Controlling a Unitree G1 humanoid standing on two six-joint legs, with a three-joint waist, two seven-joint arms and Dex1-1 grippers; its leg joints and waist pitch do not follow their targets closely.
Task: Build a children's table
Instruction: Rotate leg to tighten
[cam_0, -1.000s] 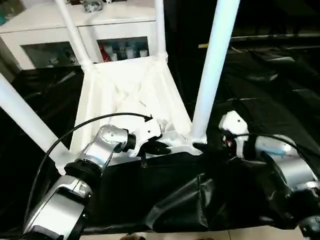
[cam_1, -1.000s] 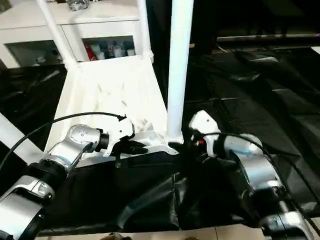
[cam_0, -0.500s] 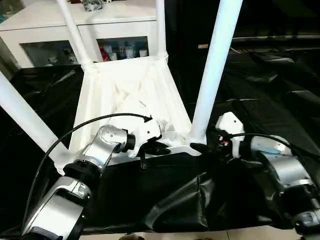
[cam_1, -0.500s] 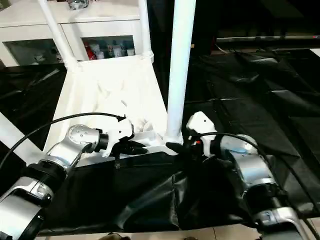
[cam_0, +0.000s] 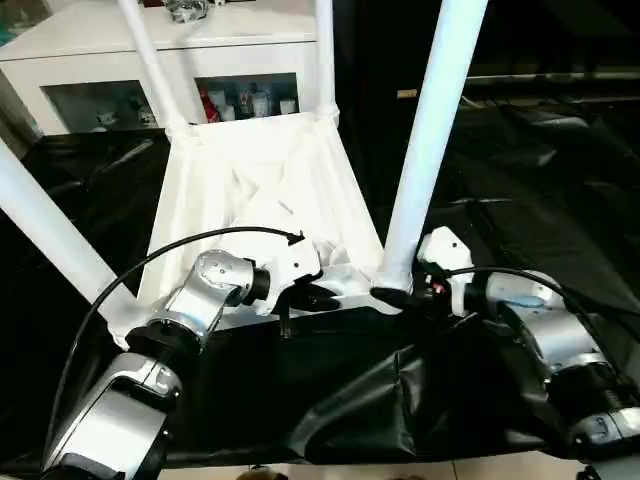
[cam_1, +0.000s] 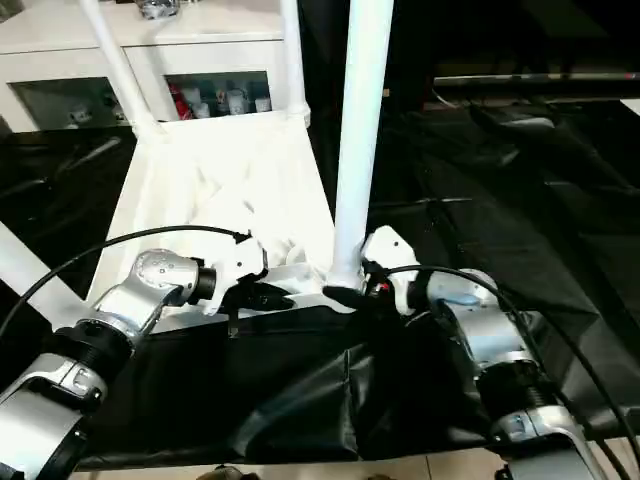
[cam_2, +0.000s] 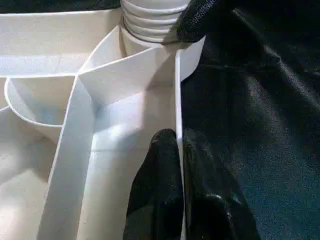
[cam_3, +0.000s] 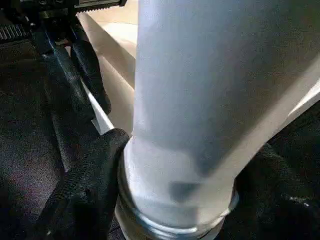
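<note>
The children's table stands upside down: its white tabletop (cam_0: 250, 190) lies on the black-covered work table with four white legs rising from the corner sockets. My left gripper (cam_0: 322, 297) is shut on the tabletop's near rim (cam_2: 177, 90), one finger on each side of the thin wall. The near right leg (cam_0: 425, 150) stands in its socket beside it. My right gripper (cam_0: 392, 297) is at that leg's ribbed base, its black fingers (cam_3: 90, 185) pressed against both sides of the tube. A right fingertip (cam_2: 200, 20) also shows in the left wrist view, at the socket.
A white cabinet (cam_0: 100, 60) with glass doors stands behind the table. The black cover (cam_0: 400, 400) lies in folds near the front edge. A black cable (cam_0: 180, 245) arcs over my left forearm. The other legs (cam_0: 150, 60) stand at the far and left corners.
My right gripper has moved left up to the near right leg and its fingers have narrowed around the base. The left gripper has kept its hold on the rim.
</note>
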